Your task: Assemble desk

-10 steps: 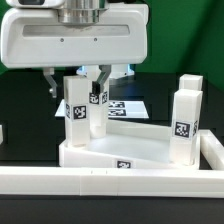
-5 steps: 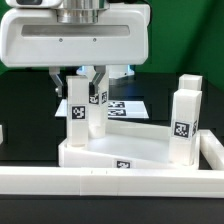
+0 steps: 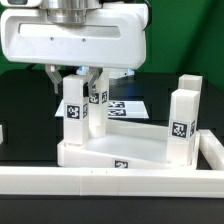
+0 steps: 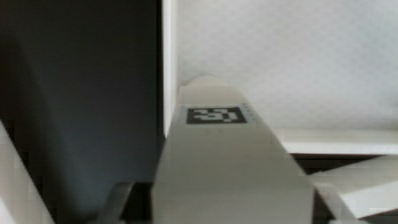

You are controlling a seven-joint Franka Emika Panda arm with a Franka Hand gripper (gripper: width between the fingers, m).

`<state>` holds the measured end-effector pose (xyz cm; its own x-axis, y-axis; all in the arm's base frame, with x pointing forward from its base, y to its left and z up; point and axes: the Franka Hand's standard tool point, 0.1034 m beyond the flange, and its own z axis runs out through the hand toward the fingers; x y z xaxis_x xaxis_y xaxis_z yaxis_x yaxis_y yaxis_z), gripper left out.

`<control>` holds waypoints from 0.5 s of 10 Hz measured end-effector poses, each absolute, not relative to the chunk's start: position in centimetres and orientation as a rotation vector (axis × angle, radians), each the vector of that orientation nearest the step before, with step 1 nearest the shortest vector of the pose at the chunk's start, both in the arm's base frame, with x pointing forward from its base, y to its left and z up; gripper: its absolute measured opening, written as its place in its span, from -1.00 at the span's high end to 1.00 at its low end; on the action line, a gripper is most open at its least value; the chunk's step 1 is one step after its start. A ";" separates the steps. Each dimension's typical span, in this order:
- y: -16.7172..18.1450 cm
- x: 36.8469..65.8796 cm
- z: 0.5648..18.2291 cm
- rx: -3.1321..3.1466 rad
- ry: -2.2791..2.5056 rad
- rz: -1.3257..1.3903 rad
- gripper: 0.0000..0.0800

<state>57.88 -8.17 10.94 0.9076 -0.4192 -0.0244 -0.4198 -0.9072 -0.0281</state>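
On the exterior view's left, a tagged white leg [image 3: 75,118] stood upright on the near-left corner of the desk top [image 3: 125,152]. The gripper [image 3: 76,76] sat directly above it, one dark finger [image 3: 54,80] at each side of the leg's upper end; jaws appeared closed on the leg, though contact was partly hidden by the wrist housing. Just behind, a second leg [image 3: 98,112] stood upright. The marker board [image 3: 128,106] lay flat on the table farther back. At the exterior view's right, a third leg [image 3: 182,118] stood upright at the top's right corner. A long low white rail [image 3: 110,181] ran across the near edge. The wrist view showed the held leg [image 4: 222,170] close up, tag facing the camera.
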 end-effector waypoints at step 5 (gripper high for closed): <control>-8.4 57.9 10.7 -2.770 1.364 0.037 0.27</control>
